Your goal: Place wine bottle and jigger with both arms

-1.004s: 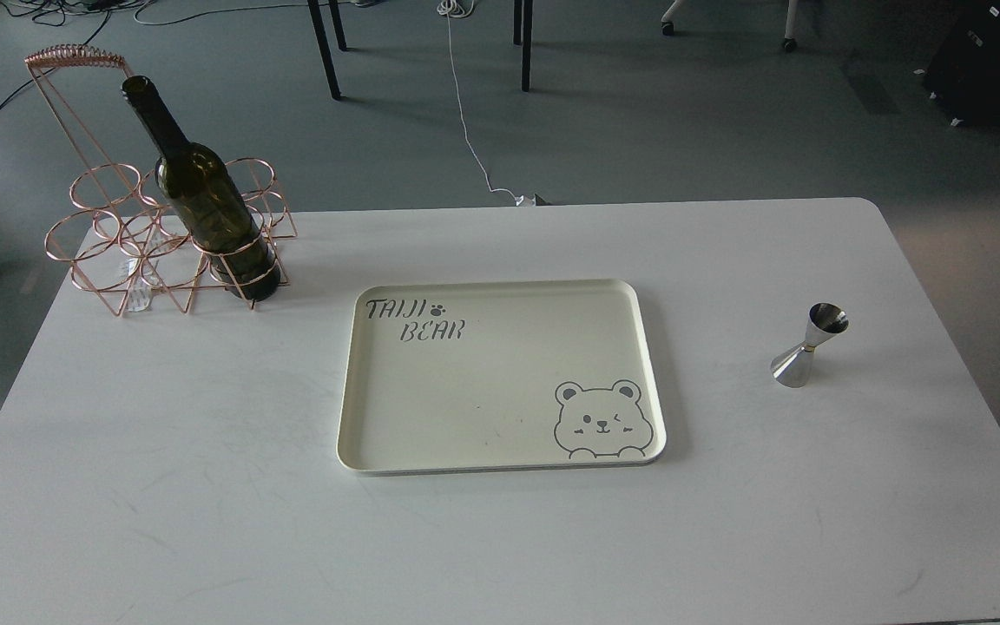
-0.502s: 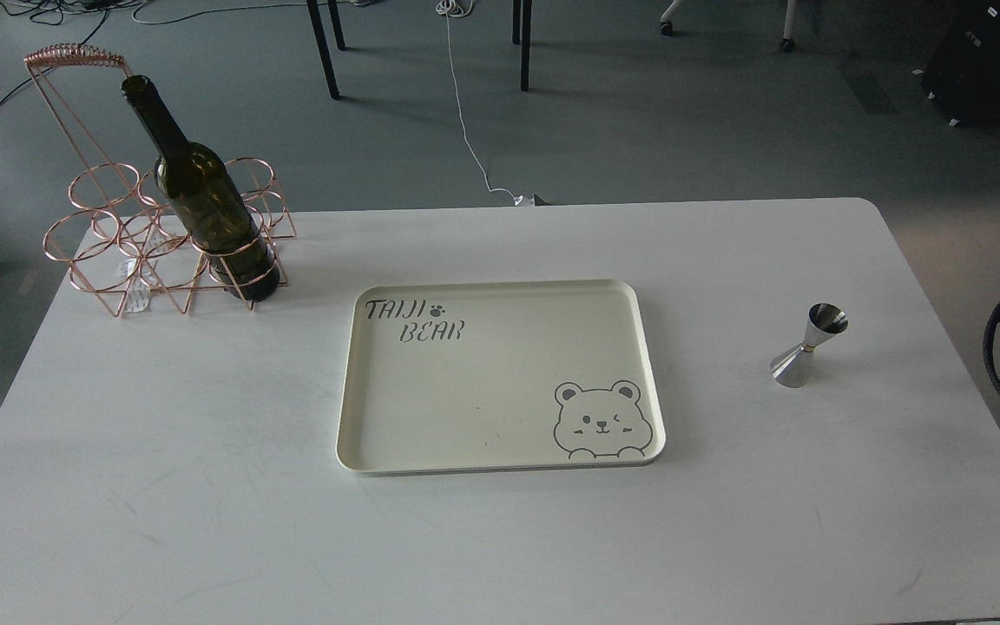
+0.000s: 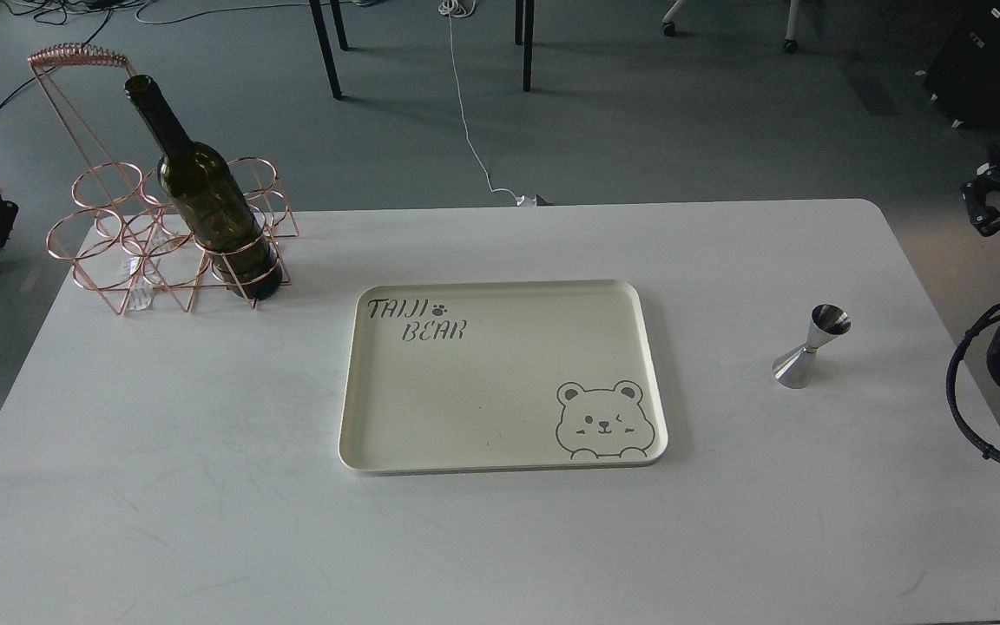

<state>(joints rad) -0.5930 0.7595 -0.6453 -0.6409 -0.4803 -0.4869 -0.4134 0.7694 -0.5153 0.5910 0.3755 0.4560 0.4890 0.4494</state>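
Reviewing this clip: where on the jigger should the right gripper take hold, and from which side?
Probably at the narrow waist of the jigger, where its two cones meet. It stands upright on the table near the right edge, with nothing close by, so the right gripper could likely come in level from the right.

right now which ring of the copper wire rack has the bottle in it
The front-right ring of the copper wire rack, nearest the cream tray, holds the dark green wine bottle; other rings are empty.
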